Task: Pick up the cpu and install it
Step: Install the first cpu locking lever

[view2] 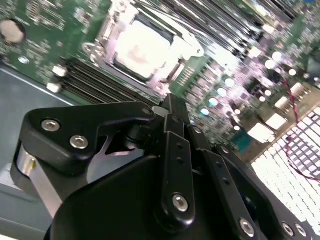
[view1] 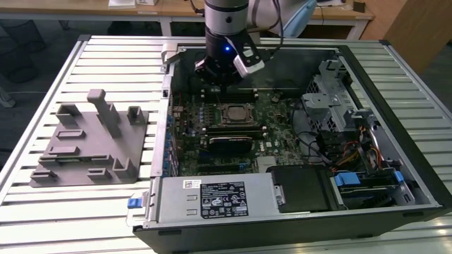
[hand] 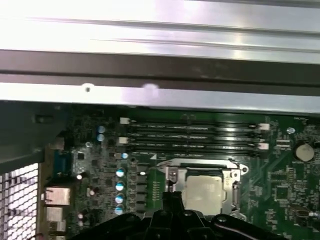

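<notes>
The cpu [view1: 236, 112] is a silvery square chip lying flat in its socket on the green motherboard [view1: 276, 132] inside the open computer case. It also shows in both wrist views, pale and bright [view2: 140, 47], framed by the metal socket bracket [hand: 204, 192]. My gripper [view1: 223, 89] hangs above the board just beyond the socket, towards the case's far wall. Its black fingertips [view2: 172, 102] meet with nothing between them, a short way off the chip [hand: 167, 197].
A grey fixture [view1: 92, 143] with upright posts lies on the slatted table at the exterior view's left. Inside the case are a black finned block [view1: 229, 143], memory slots [hand: 192, 135], a power supply [view1: 211, 198] and a drive cage [view1: 332, 100].
</notes>
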{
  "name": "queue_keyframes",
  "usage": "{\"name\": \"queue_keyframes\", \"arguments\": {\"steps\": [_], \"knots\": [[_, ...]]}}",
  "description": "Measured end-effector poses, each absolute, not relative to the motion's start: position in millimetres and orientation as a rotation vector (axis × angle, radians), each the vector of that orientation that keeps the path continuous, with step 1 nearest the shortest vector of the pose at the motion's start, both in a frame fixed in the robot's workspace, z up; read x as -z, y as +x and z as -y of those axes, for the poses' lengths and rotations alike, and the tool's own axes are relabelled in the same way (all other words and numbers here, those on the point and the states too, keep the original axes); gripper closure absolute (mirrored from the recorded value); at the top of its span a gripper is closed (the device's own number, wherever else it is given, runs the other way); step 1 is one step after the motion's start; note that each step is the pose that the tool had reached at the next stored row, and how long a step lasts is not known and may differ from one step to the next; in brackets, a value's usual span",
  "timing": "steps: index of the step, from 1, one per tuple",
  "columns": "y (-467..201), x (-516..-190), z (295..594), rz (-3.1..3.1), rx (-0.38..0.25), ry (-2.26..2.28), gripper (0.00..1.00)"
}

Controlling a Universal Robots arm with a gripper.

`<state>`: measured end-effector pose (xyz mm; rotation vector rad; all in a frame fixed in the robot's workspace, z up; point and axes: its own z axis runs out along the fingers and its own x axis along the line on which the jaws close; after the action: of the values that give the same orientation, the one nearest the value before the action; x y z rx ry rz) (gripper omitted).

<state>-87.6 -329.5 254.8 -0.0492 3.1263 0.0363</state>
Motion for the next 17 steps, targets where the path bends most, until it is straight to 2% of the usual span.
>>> {"name": "queue_keyframes", "arguments": {"steps": [17], "knots": [[-114, -254, 322, -3.126, -0.036, -0.049, 0.89]]}}
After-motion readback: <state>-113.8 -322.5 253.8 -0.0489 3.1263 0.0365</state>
